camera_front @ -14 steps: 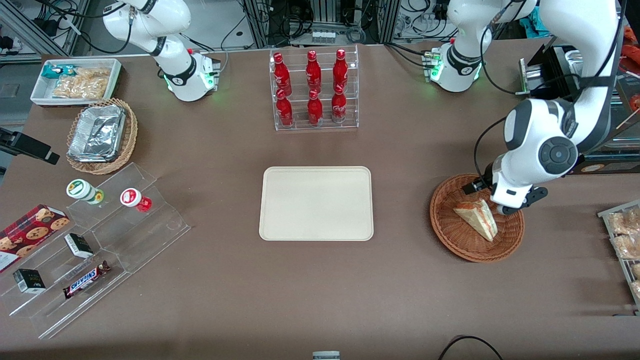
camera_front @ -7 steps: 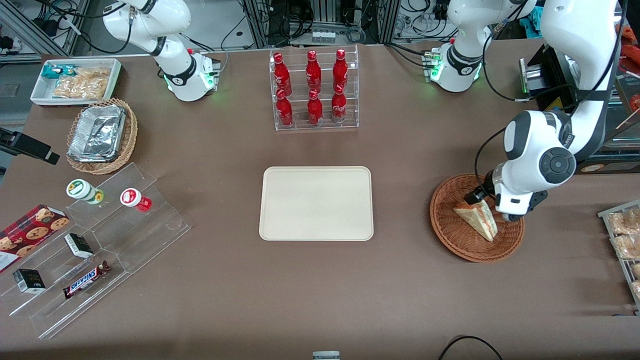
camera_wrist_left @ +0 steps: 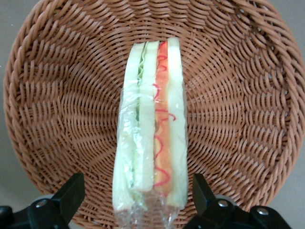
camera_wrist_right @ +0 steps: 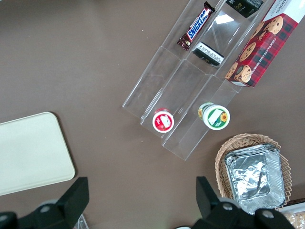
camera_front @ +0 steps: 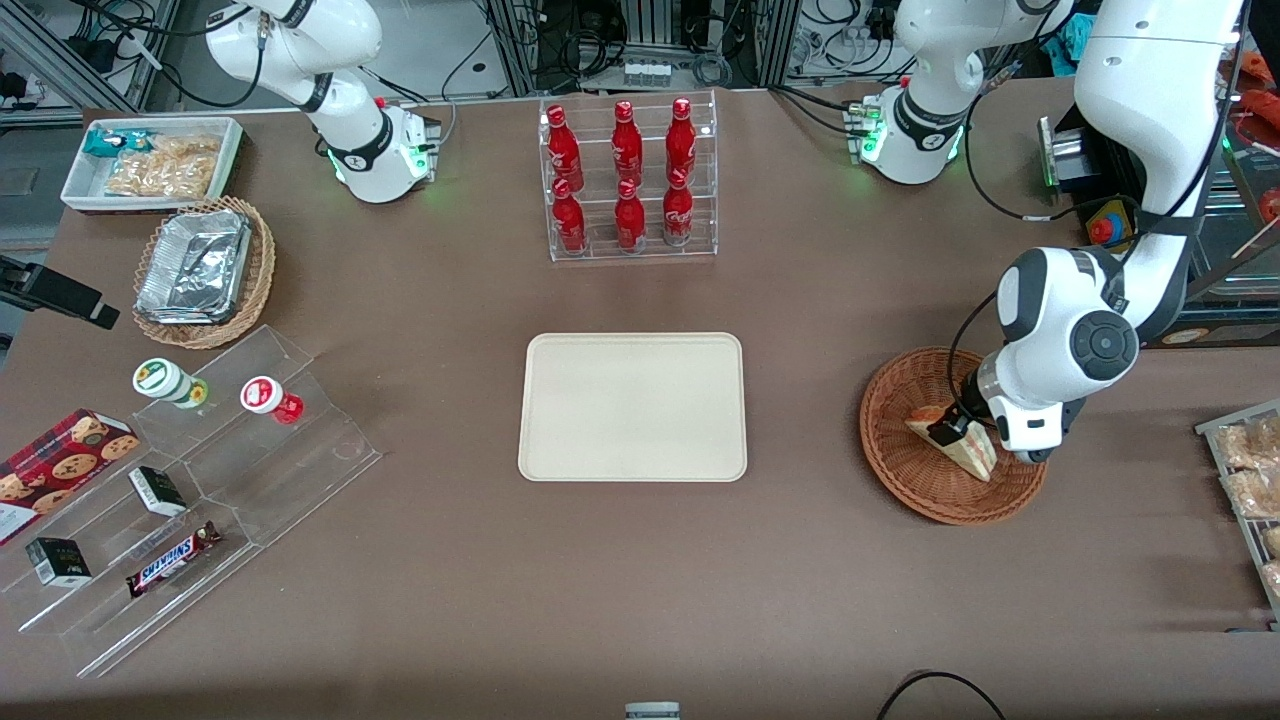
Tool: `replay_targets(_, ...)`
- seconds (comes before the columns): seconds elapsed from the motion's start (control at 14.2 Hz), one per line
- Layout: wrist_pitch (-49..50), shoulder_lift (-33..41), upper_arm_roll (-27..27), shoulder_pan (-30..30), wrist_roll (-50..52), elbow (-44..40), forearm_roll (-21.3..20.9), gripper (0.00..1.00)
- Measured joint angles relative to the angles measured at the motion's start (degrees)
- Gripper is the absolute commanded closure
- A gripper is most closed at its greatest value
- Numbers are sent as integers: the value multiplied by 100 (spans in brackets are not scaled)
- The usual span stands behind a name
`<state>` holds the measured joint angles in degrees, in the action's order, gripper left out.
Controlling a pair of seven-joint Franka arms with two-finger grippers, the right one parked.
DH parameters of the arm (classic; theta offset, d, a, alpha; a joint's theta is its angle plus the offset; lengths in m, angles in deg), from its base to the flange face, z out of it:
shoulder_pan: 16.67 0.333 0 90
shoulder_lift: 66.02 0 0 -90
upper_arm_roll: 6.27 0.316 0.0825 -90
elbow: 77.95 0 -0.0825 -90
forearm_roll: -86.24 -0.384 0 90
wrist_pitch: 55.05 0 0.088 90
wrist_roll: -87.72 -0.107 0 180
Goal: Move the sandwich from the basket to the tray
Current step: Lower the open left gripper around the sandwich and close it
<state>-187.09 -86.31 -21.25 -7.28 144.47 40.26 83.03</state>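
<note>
Here, closest to the front camera, a clear stepped rack [camera_front: 190, 490] holds one Snickers bar [camera_front: 172, 559], two small black boxes [camera_front: 158, 490] and two little cups [camera_front: 168, 381]. One red cookie box [camera_front: 60, 470] sits beside it.

A bit farther back is one tray [camera_front: 632, 407] in the middle of the table. Nothing is on it. Toward the working arm's end of the table is one basket [camera_front: 915, 470], and one sandwich [camera_front: 975, 452] lies in it. The gripper [camera_front: 958, 432] is over the basket, right at the sandwich.

Farther still, toward the parked arm's end, one tan basket [camera_front: 255, 275] holds foil trays [camera_front: 195, 265], and one white bin [camera_front: 228, 160] holds snacks. Farthest back, a clear stand [camera_front: 630, 180] holds six red bottles [camera_front: 626, 150].

The front view shows the whole table, but the arm hides part of the sandwich. The left wrist view shows it close up: the sandwich [camera_wrist_left: 150, 129] stands on edge in clear wrap, with green and red filling. The two fingers [camera_wrist_left: 71, 195] are spread apart, one on each side of the sandwich's end, with small gaps, so they are not squeezing it. The weave of the basket [camera_wrist_left: 238, 95] is clear too.

The right wrist view shows the rack [camera_wrist_right: 190, 81] from above and one end of the tray [camera_wrist_right: 33, 152].
</note>
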Motion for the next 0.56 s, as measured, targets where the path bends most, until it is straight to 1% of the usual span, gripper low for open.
replay_targets(0.14,-88,-38,1,0,22,-7,0,0)
replay_targets(0.21,-165,-69,2,2,22,-8,-1,2)
replay_targets(0.28,-221,-109,2,5,22,-11,-1,21)
replay_targets(0.35,-252,-159,2,11,24,-32,-1,52)
replay_targets(0.42,-273,-207,3,19,27,-66,-1,71)
replay_targets(0.49,-279,-243,3,25,27,-100,-1,85)
replay_targets(0.56,-280,-265,3,26,27,-128,-4,85)
